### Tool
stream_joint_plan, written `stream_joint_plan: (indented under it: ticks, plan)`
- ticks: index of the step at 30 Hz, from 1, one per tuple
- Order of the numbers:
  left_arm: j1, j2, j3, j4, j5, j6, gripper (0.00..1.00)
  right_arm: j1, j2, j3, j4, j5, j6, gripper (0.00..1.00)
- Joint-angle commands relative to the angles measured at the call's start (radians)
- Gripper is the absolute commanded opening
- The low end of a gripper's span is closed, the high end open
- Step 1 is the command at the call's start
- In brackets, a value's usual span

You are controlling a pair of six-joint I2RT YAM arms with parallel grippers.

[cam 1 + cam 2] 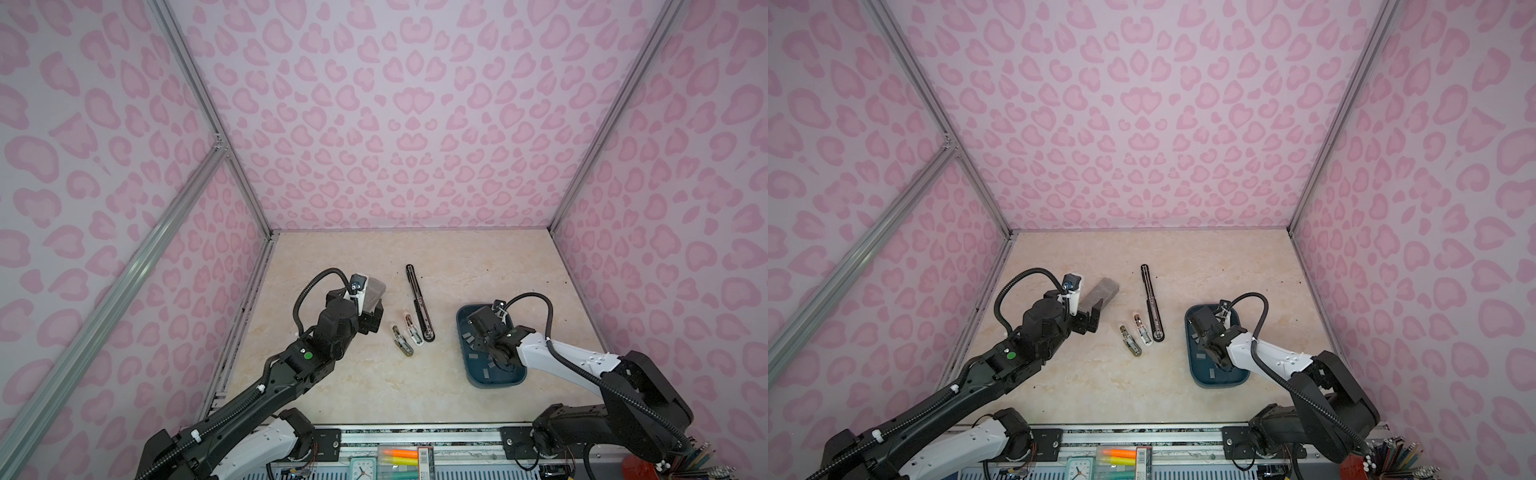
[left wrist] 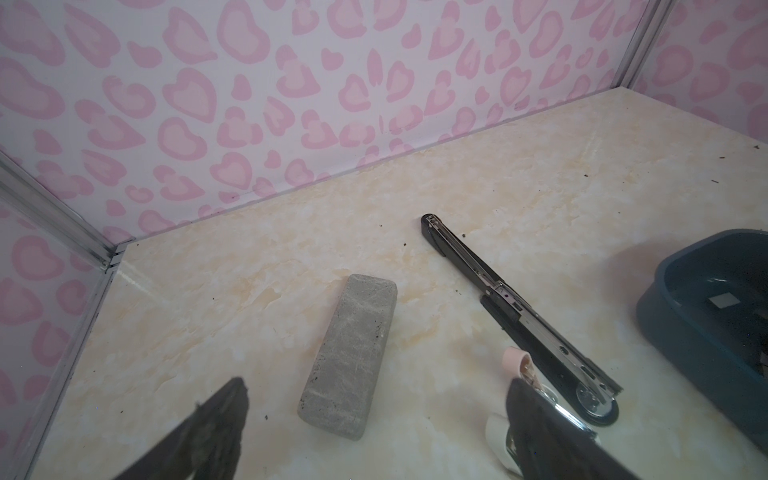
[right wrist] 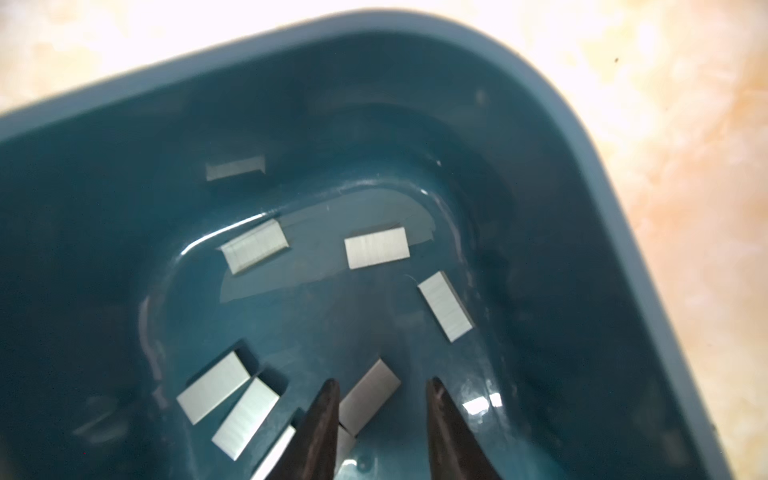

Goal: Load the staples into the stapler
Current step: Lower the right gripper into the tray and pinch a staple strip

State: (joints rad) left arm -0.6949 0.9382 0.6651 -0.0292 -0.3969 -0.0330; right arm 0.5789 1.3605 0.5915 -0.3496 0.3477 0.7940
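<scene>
Staples: short flat silver-grey metal strips, finely ribbed. They lie scattered loose on the glossy floor of a dark teal plastic tray with rounded corners. The tray sits near the right edge of the cream marbled worktop. A few strips lie close together.

Right gripper: down inside the tray, dark fingers apart, straddling one strip that lies slantwise between them. Nothing clamped.

Left gripper: fingers spread wide, empty. It hovers towards the worktop's left edge, over a grey speckled stone-like block.

Long black stapler: mid-worktop, swung open flat, bright steel channel facing up. Two small staplers lie just beside its near end, one pink-and-white, one olive metal.

Handling, my reading: the strips are light and stiff, but brittle along the glue lines and slick on smooth plastic. Best pinched across the two long sides at mid-length. A skewed squeeze would likely skid or snap one.
</scene>
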Motion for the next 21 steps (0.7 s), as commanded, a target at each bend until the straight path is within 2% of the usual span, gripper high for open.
stream_joint_plan:
  ticks: [1,10,17,21]
  plan:
    - [0.001,-0.011,-0.004,0.02,0.001,-0.001,0.98,0.004,0.008,-0.017,0.025,0.004,0.034,0.36]
    - [0.0,-0.003,-0.003,0.023,0.007,-0.002,0.98,0.01,0.02,-0.064,0.116,-0.053,0.044,0.35]
    - [0.001,0.003,0.002,0.022,-0.002,0.001,0.98,0.015,0.083,-0.021,0.113,-0.048,0.029,0.28]
    - [0.0,0.004,-0.001,0.027,-0.007,0.004,0.98,0.016,0.098,0.001,0.082,-0.016,0.027,0.19]
